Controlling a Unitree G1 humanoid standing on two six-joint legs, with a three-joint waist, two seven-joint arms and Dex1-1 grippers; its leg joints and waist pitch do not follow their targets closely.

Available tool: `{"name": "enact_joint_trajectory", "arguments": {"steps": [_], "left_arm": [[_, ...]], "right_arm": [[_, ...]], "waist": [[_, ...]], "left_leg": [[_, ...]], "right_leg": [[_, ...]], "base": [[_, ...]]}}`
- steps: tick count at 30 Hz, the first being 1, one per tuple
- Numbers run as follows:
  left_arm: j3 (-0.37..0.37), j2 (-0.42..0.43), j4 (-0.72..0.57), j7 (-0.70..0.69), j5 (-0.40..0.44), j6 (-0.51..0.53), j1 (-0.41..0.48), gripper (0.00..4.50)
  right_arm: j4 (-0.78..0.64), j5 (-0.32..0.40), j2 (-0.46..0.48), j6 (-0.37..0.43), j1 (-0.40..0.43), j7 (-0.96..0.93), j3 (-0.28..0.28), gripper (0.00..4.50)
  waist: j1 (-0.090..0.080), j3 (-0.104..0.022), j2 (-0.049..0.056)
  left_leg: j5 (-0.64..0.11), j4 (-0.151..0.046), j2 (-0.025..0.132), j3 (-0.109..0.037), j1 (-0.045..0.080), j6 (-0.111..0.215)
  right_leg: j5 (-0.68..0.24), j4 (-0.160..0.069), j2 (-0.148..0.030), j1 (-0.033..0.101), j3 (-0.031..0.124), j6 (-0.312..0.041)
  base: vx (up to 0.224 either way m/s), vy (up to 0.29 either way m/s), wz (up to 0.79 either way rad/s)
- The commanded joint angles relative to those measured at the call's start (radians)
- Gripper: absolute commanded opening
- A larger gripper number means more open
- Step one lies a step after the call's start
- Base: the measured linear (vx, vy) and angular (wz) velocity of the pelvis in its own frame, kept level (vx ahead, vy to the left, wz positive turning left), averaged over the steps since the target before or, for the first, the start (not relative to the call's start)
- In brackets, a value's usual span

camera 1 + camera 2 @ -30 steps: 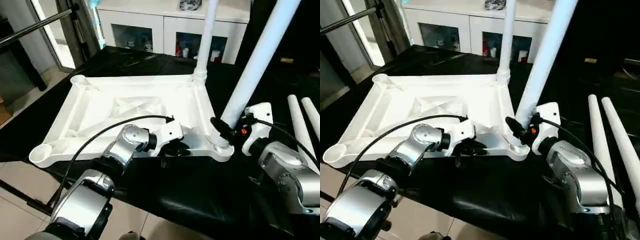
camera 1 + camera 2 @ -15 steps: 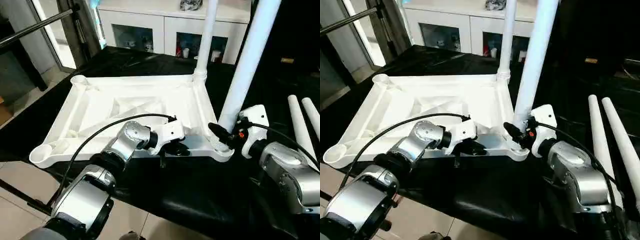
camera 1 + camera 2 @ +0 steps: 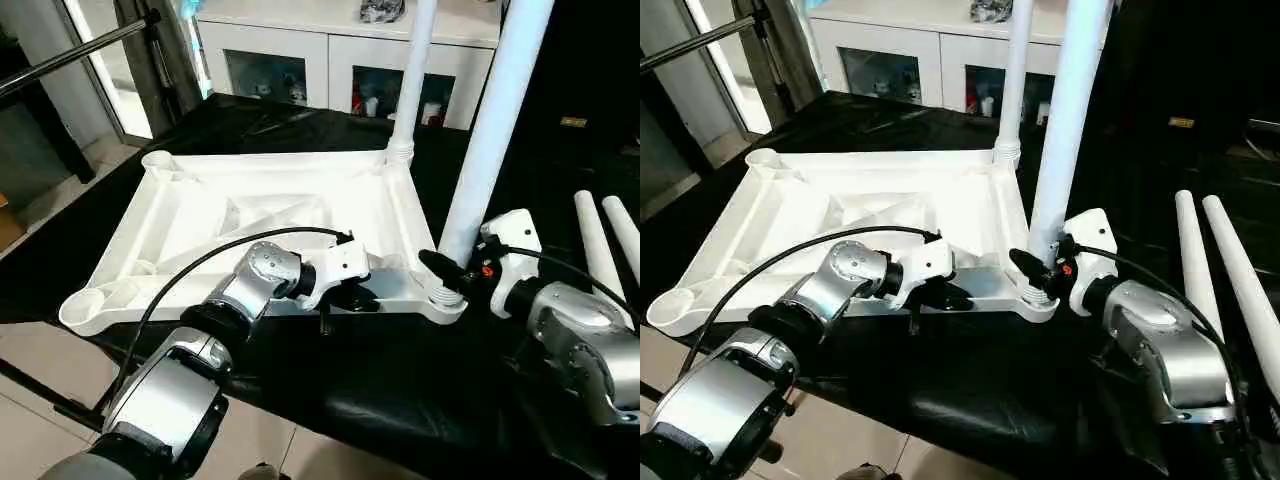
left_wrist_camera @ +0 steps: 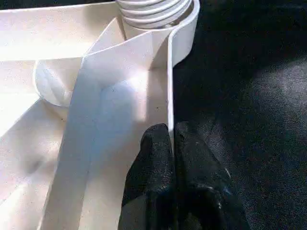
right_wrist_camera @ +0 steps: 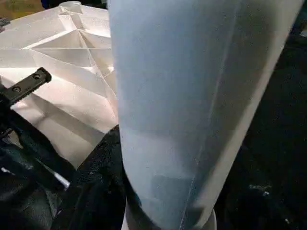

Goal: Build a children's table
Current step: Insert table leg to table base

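The top [image 3: 270, 215] lies underside up on the black-draped bench [image 3: 400, 390], as it did a second ago. The left fingers [image 4: 170, 143], a little apart a second ago, are now pinched shut on the top's near rim, between its near corners. At the far right corner one leg [image 3: 412, 70] stands upright in its socket, unchanged. At the near right corner a second leg [image 3: 490, 120] stands in its socket; it leaned right a second ago and is now closer to upright. The right fingers [image 3: 1032, 272] grip that leg just above its base. Two spare legs [image 3: 610, 245] lie on the bench at far right.
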Motion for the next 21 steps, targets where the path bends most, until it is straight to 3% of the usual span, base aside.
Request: {"name": "enact_joint_trajectory", "arguments": {"steps": [1, 14, 21], "left_arm": [[-0.003, 0.014, 0.017, -0.001, 0.017, 0.008, -0.006, 0.00], [-0.001, 0.018, 0.022, -0.008, 0.014, 0.000, -0.010, 0.00], [0.004, 0.018, 0.026, -0.003, 0.011, -0.003, -0.020, 0.00]], "right_arm": [[0.005, 0.003, -0.005, 0.022, 0.015, 0.004, 0.004, 1.89], [0.024, 0.014, 0.009, 0.030, 0.006, 0.008, 0.000, 1.89], [0.070, 0.094, 0.091, 0.005, 0.016, -0.020, -0.092, 1.89]], "waist": [[0.004, -0.069, -0.025], [0.004, -0.069, -0.026], [0.004, -0.069, -0.017]], "left_leg": [[-0.143, -0.058, 0.060, -0.023, 0.014, 0.090], [-0.143, -0.058, 0.059, -0.023, 0.013, 0.090], [-0.158, -0.058, 0.058, -0.025, 0.012, 0.083]], "right_leg": [[-0.201, -0.066, -0.090, 0.059, 0.054, -0.178], [-0.200, -0.066, -0.090, 0.059, 0.053, -0.178], [-0.204, -0.068, -0.090, 0.059, 0.051, -0.182]], "base": [[0.000, 0.000, 0.00], [0.000, 0.000, 0.00], [0.000, 0.000, 0.00]]}}
